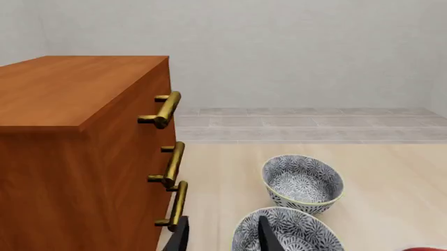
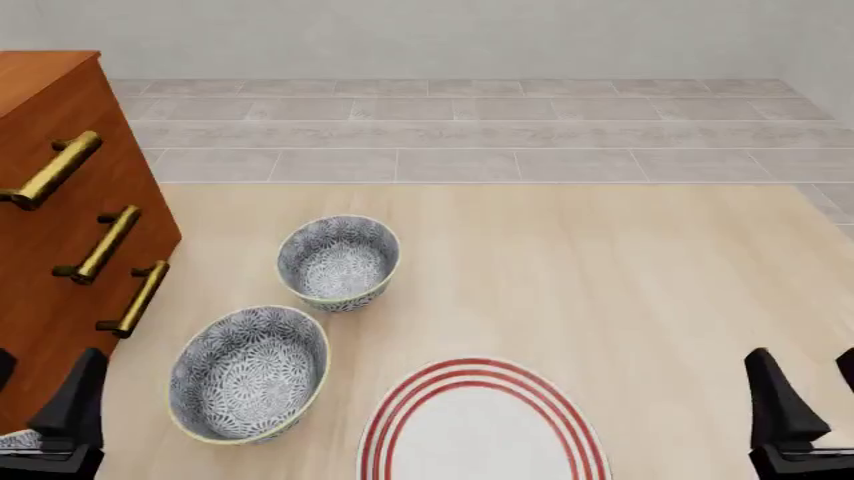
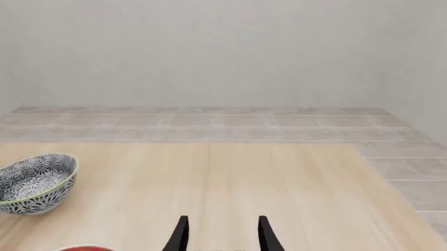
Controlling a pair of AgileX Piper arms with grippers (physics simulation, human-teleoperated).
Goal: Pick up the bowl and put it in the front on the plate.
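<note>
The bowl, dark-grey-and-white floral with a whitish rim, stands upright on the table at the front left; the left wrist view shows the bowl just beyond one finger. The white plate with red rings lies at the front middle, to the bowl's right. My left gripper hovers open and empty, left of the bowl; its fingers stand apart. My right gripper is open and empty at the front right, well clear of the plate; in the right wrist view the right gripper holds nothing.
A second patterned bowl with a yellowish-green rim stands behind the first, also seen as the second bowl. A wooden drawer cabinet with brass handles fills the left side, close to my left gripper.
</note>
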